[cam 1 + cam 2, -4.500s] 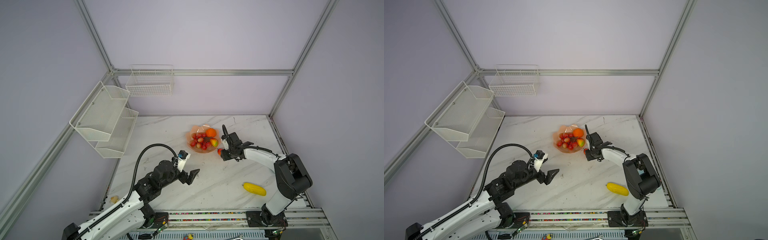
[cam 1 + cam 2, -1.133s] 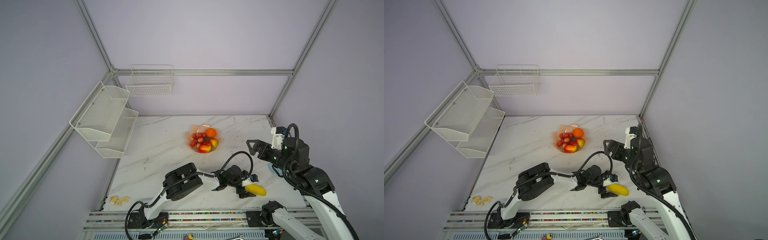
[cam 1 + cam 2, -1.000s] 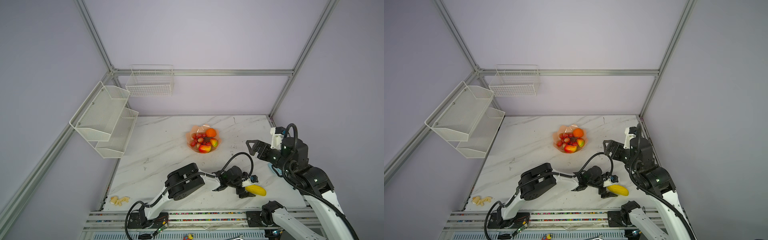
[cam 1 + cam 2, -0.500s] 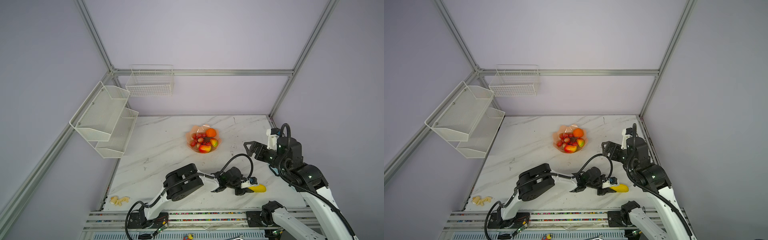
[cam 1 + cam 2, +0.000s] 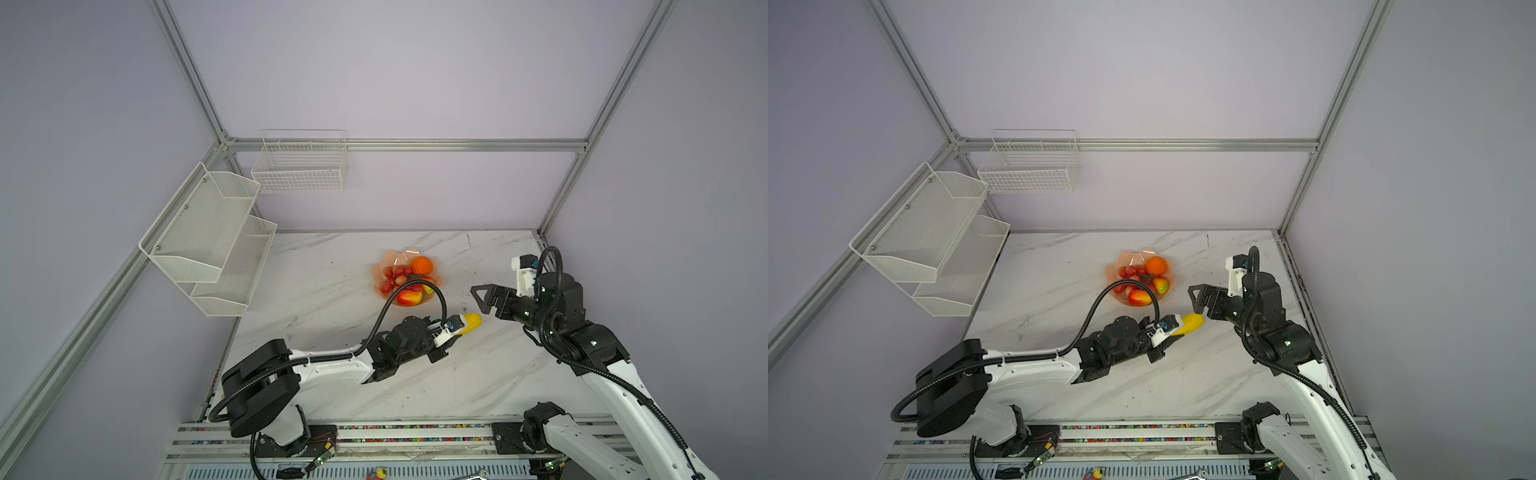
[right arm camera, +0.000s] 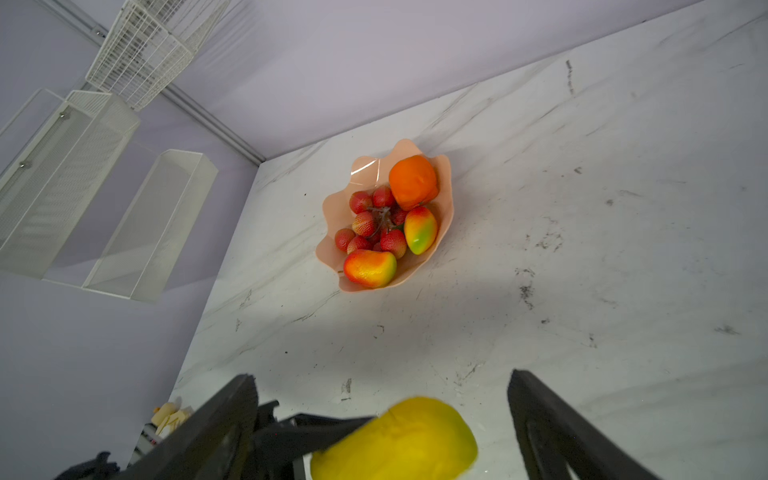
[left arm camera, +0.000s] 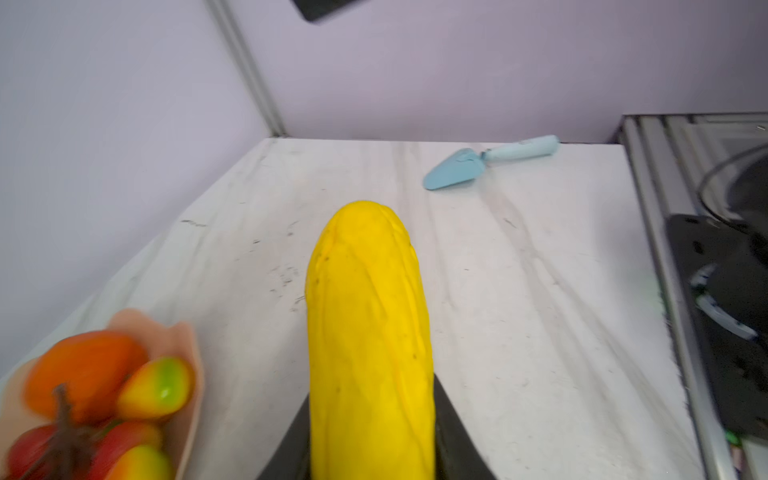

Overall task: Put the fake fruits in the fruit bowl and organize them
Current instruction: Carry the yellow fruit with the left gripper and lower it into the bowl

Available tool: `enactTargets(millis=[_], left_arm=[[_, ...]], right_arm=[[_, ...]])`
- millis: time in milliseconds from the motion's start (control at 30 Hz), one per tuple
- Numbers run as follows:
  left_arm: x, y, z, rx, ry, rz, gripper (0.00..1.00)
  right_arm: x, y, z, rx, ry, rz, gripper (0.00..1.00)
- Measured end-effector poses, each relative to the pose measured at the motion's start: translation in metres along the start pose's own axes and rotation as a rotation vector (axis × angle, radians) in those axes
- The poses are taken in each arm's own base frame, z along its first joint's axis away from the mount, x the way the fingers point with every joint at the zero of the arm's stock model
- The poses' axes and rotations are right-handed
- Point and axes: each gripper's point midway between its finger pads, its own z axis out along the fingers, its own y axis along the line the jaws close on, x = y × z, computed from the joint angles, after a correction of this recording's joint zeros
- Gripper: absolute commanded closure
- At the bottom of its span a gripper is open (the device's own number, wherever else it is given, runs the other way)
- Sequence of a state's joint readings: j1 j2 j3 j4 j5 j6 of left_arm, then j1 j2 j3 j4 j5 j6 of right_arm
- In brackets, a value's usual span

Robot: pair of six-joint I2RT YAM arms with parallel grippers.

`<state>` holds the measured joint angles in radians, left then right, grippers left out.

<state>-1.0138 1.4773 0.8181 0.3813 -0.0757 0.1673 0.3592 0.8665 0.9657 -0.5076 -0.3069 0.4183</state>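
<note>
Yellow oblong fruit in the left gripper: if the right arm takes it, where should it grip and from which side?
Probably the bare rounded end of the yellow oblong fruit, which pokes past the left gripper toward the open right gripper. Come end-on from that side, fingers across its narrow width.

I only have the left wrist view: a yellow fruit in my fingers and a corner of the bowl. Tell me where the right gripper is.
Observer: The right gripper hovers just beyond the free tip of the yellow fruit, facing it.
Operator: Report its fingers.
Observer: Spread wide. In the right wrist view the fingers stand either side of the fruit, not touching it.
Operator: List what the bowl holds.
Observer: The fruit bowl holds the orange, the grape bunch and two mangoes.
</note>
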Motion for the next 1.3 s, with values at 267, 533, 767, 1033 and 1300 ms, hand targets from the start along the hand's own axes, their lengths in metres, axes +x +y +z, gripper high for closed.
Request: enactTargets(millis=[267, 533, 767, 1033, 1300], left_arm=[[0.000, 0.156, -0.063, -0.448, 0.024, -0.165, 0.72], [0.095, 0.233, -0.047, -0.592, 0.271, -0.304, 0.71], [0.136, 0.253, -0.015, -0.558, 0.357, -0.359, 0.70], [0.134, 0.265, 0.015, -0.511, 0.339, -0.376, 0.67], [0.143, 0.271, 0.039, -0.486, 0.348, -0.379, 0.62]], right_arm=[[0.057, 0.009, 0.072, -0.106, 0.228, -0.026, 0.02], [0.056, 0.035, 0.093, -0.200, 0.183, -0.038, 0.03], [0.062, 0.027, 0.104, -0.180, 0.187, -0.032, 0.03], [0.068, 0.020, 0.109, -0.158, 0.199, -0.035, 0.03], [0.067, 0.017, 0.110, -0.146, 0.194, -0.047, 0.03]])
